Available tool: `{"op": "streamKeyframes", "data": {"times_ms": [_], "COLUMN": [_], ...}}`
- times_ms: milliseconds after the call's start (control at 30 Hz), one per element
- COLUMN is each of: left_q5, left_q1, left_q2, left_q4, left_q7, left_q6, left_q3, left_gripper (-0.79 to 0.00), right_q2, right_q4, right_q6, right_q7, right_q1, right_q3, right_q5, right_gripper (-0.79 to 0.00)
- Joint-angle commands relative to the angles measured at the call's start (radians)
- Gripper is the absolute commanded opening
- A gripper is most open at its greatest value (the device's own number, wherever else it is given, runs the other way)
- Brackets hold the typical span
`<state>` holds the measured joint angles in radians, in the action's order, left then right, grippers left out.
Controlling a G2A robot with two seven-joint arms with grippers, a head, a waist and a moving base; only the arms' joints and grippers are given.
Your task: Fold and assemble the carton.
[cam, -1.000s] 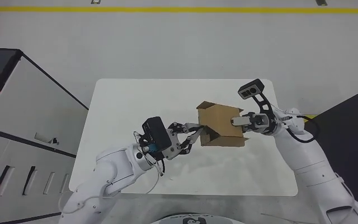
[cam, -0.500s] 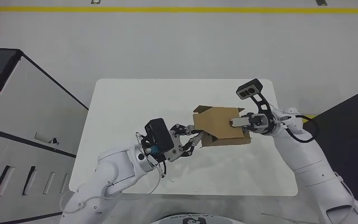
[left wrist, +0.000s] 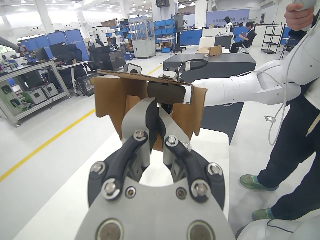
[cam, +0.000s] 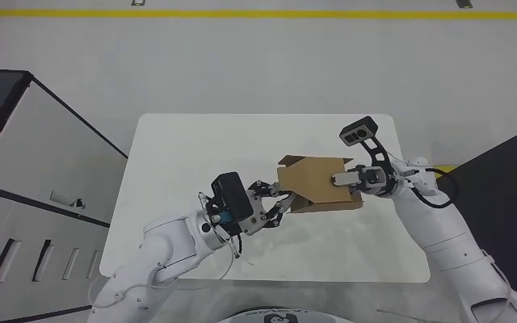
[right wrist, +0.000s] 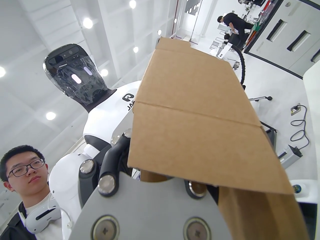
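You're mid-fold: the carton [cam: 319, 182] sits over the table [cam: 186, 161], toward 3 o'clock of its centre, opened into a tube with its end flaps loose. Your left gripper [cam: 287, 197] is pinched on a flap at the carton's 8 o'clock corner, and the right gripper [cam: 345, 177] looks clamped on the top panel at 3 o'clock. Next, I'd judge, turn that flap inward while the right arm holds the tube square.

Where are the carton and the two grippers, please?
carton [cam: 307, 178], top view, on its top brown panel.
left gripper [left wrist: 156, 109], left wrist view, between its fingertips.
right gripper [cam: 338, 179], top view, at its fingertips on the carton.
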<state>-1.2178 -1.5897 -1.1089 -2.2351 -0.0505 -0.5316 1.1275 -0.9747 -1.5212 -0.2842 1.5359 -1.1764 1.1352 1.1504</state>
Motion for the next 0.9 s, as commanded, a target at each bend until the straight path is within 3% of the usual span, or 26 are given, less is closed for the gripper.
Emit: {"op": "streamKeyframes", "data": {"times_ms": [0,333,867], "left_q5": [-0.001,-0.010,-0.002], "left_q1": [-0.001,-0.007,-0.023], "left_q2": [0.000,0.001,0.008], "left_q4": [0.001,-0.005,-0.041], "left_q7": [0.002,0.006,0.019], "left_q6": [0.003,0.014,0.028], "left_q3": [-0.003,-0.006,0.053], "left_gripper": [-0.785,-0.785,-0.785], "right_q2": [0.000,0.002,0.006], "right_q4": [-0.001,-0.002,0.017], "right_q6": [0.000,0.000,0.000], "right_q7": [0.000,0.000,0.000], "right_q1": [-0.001,-0.005,-0.018], "right_q3": [0.000,-0.004,0.038], "right_q5": [0.000,-0.004,0.002], "right_gripper": [-0.785,-0.785,-0.785]}}
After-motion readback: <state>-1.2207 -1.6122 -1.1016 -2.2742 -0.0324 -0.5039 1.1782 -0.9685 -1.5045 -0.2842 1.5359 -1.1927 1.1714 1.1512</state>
